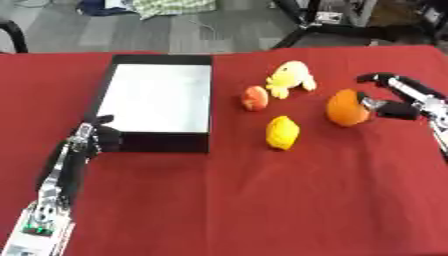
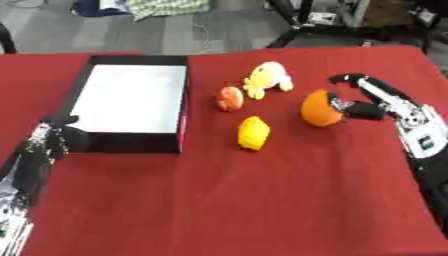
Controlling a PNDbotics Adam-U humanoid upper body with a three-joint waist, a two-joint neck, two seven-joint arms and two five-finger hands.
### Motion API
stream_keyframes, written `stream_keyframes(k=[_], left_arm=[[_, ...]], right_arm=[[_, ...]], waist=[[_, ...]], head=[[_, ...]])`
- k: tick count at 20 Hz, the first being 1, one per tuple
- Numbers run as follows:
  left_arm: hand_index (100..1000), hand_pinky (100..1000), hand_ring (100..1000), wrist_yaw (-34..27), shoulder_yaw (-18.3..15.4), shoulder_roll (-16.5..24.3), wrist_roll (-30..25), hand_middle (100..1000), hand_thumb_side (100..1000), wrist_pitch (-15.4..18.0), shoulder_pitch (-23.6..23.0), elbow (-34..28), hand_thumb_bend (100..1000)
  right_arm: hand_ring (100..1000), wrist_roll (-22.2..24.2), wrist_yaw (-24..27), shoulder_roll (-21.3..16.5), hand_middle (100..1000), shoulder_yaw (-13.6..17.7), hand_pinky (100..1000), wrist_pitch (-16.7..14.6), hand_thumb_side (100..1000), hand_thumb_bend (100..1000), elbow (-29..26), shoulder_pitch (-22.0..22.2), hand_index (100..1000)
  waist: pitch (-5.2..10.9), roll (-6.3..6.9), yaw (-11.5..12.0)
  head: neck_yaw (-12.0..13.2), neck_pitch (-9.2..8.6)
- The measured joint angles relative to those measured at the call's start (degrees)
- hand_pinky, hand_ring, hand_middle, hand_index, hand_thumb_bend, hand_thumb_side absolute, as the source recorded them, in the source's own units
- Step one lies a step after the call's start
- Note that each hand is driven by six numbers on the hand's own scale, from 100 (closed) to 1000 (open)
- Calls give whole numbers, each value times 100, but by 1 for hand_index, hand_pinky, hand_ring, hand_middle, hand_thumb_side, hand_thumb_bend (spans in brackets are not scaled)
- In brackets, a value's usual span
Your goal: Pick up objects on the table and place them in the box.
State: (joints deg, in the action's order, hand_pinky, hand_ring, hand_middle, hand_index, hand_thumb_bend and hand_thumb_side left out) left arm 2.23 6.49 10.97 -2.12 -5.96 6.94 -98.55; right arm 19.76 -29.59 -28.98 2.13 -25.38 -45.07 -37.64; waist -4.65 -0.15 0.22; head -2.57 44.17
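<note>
- The surface (image 1: 262, 200) is covered in a red cloth and carries a black box (image 1: 163, 142) with a white floor, standing left of centre with its long sides running near to far.
- Nothing lies in the box; all four small things lie to its right on the cloth.
- A round orange fruit (image 1: 346, 108) lies furthest right, and the right hand (image 2: 372, 102) reaches in from the right edge with its fingers spread around it: one finger arches over the far side and the thumb (image 2: 348, 106) touches or nearly touches the fruit's right side. The hand is not closed on it.
- A yellow plush toy (image 1: 290, 78) lies far of the other things, between the box and the orange fruit.
- A small red-orange fruit (image 1: 255, 98) lies just near-left of the toy, closest to the box's right wall.
- A yellow lemon-shaped thing (image 1: 282, 132) lies nearest of the four, between the small fruit and the orange fruit, apart from both.
- The toy and the lemon-shaped thing lie in the stretch of cloth between the orange fruit and the box.
- The left hand (image 1: 98, 137) rests at the box's near-left corner, fingers mostly open and holding nothing, its arm (image 1: 52, 195) running down to the near-left corner.
- Beyond the far edge, grey floor, black frame legs and some checked cloth show.
</note>
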Motion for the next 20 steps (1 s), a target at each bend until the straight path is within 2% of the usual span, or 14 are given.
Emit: stream_keyframes(k=[7, 9, 12, 13, 14, 15, 16, 17, 20], left_arm=[[816, 702, 640, 0, 2, -1, -19, 586, 1000, 0, 0, 0, 100], [816, 702, 640, 0, 2, -1, -21, 586, 1000, 0, 0, 0, 100], [816, 702, 641, 0, 9, -1, -22, 587, 1000, 0, 0, 0, 100], [816, 702, 641, 0, 13, -1, -22, 587, 1000, 0, 0, 0, 100], [816, 702, 641, 0, 16, -1, -22, 587, 1000, 0, 0, 0, 100], [816, 702, 641, 0, 20, -1, -22, 587, 1000, 0, 0, 0, 100], [816, 702, 641, 0, 26, -1, -22, 587, 1000, 0, 0, 0, 100], [816, 703, 641, 0, 29, -2, -23, 587, 1000, 0, 0, 0, 100], [816, 703, 641, 0, 29, -2, -23, 587, 1000, 0, 0, 0, 100]], right_arm=[[987, -194, -602, 51, 865, -3, 1000, -411, 701, 100, 467, -75, 898], [981, -184, -773, 53, 853, -3, 1000, -498, 675, 100, 483, -93, 893], [966, -164, -1034, 59, 819, 1, 1000, -633, 552, 100, 482, -114, 862], [952, -165, -1108, 63, 781, 9, 1000, -680, 400, 100, 475, -115, 815], [949, -174, -1163, 68, 773, 28, 1000, -727, 348, 100, 457, -117, 800], [941, -196, -1211, 70, 746, 40, 1000, -780, 207, 100, 435, -119, 726], [939, -231, -1243, 80, 739, 52, 1000, -831, 204, 100, 414, -119, 687], [935, -277, -1253, 94, 725, 67, 1000, -883, 200, 100, 382, -119, 602], [921, -463, -1245, 104, 698, 86, 989, -1033, 198, 100, 260, -120, 427]], waist=[[3, 0, 2], [3, 0, 2], [3, 0, 4], [3, 0, 4], [3, 0, 5], [4, 0, 5], [6, 0, 5], [11, 0, 5], [14, 0, 5]], head=[[-1, 0], [-1, 0], [-1, 0], [0, 0], [1, 0], [3, 0], [6, 0], [12, 0], [18, 0]])
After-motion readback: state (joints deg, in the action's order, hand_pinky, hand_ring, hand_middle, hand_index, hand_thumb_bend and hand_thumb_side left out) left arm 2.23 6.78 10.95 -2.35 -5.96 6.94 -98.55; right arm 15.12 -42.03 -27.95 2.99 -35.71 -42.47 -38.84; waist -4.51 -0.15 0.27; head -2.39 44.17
